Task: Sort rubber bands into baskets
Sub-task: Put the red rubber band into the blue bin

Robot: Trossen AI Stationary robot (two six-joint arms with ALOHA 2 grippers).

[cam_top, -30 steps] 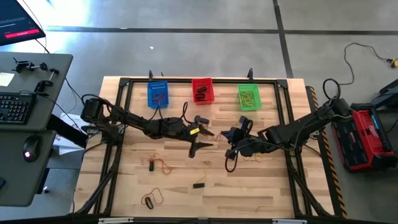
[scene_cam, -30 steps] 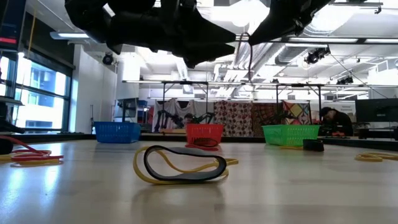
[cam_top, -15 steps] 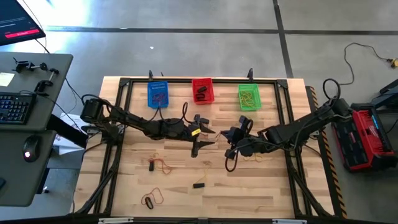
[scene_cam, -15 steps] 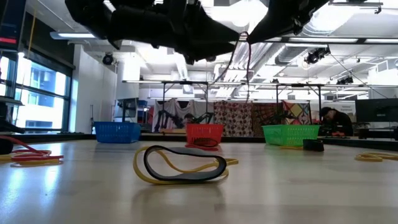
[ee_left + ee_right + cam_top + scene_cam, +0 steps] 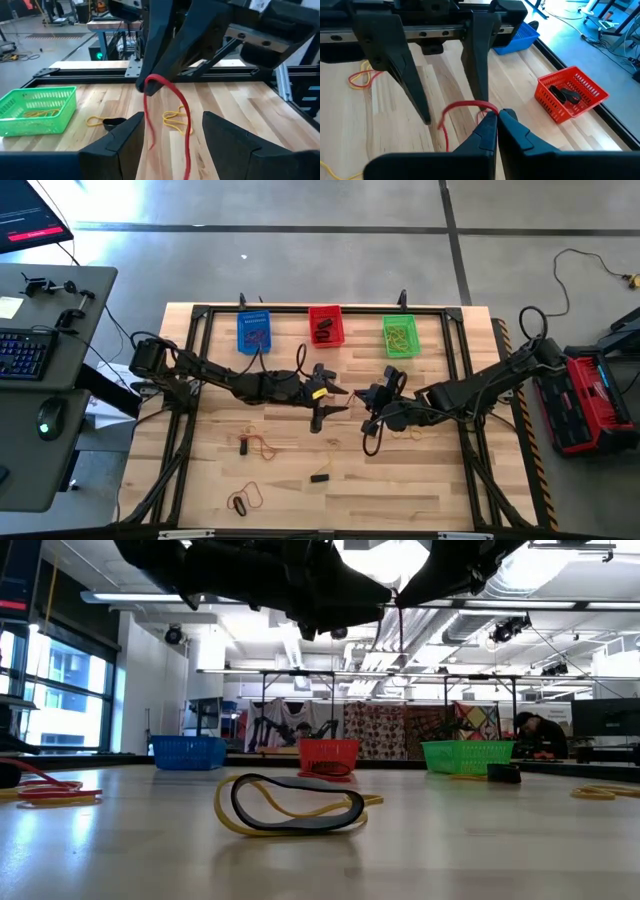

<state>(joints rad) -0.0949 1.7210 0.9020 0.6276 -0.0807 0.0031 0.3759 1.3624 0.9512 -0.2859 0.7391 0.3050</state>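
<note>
A red rubber band [image 5: 172,107] hangs from the right gripper [image 5: 150,86] between the left gripper's [image 5: 172,137] spread fingers [image 5: 125,145].

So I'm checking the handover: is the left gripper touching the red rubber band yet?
Apart. The left wrist view shows the red rubber band hanging from the shut right gripper, with clear gaps to both left fingers.

Item, high view: camera overhead, facing straight down, far enough to take in my whole table [image 5: 330,490] and both arms.
Item, low view: at table-top height, facing level across to the baskets and room; my arms overhead.
Item, left wrist view: close, looking past my left pincer [image 5: 172,137] at my right pincer.
Item, right wrist view: close, looking past my right pincer [image 5: 497,117] back at the left.
Shared by both wrist views: the red rubber band [image 5: 167,115] between the pincers.
</note>
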